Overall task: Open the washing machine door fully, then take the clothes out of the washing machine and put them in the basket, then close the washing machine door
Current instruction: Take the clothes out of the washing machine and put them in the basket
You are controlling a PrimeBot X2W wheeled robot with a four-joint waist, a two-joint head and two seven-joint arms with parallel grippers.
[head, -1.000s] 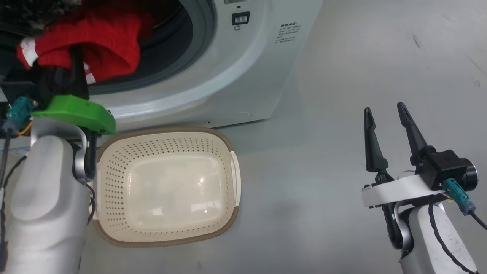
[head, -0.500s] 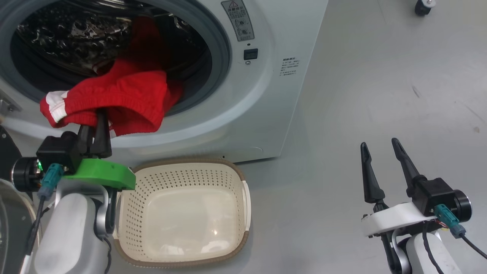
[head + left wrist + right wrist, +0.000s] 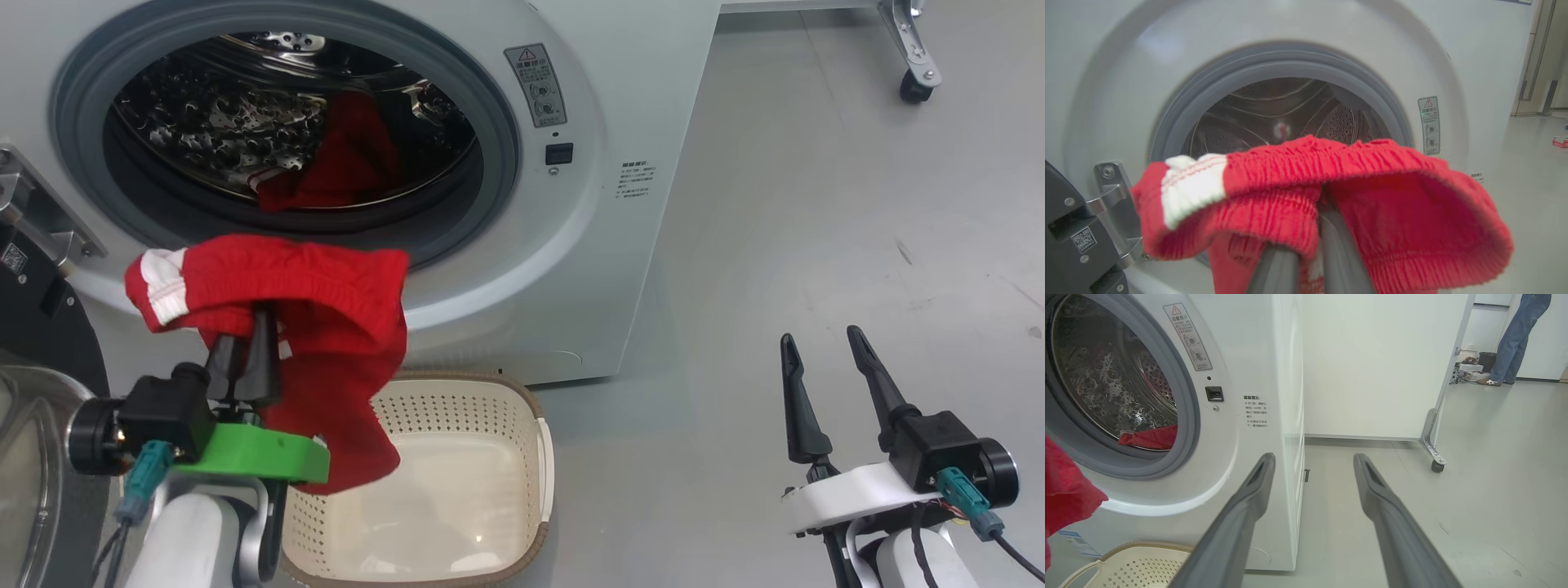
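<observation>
**Head view: red garment out of the drum, pinched and hanging**

Shows the left hand closed tight on the clothes, with a fold of red knit pinched between its two fingers. Hangs free in front of the washing machine, below its round opening, with the lower end over the left rim of the basket at the foot of the washing machine. Looks soft, light and limp: drapes to both sides of the fingers, no stiffness at all. Probably not slippery, thanks to the ribbed knit, and not fragile. Better to pinch a thick fold or the ribbed band than a thin edge. Shows a second red piece low inside the washing machine; likely needs the same grip. Shows also the right hand wide open and empty, well to the right of the washing machine.
</observation>
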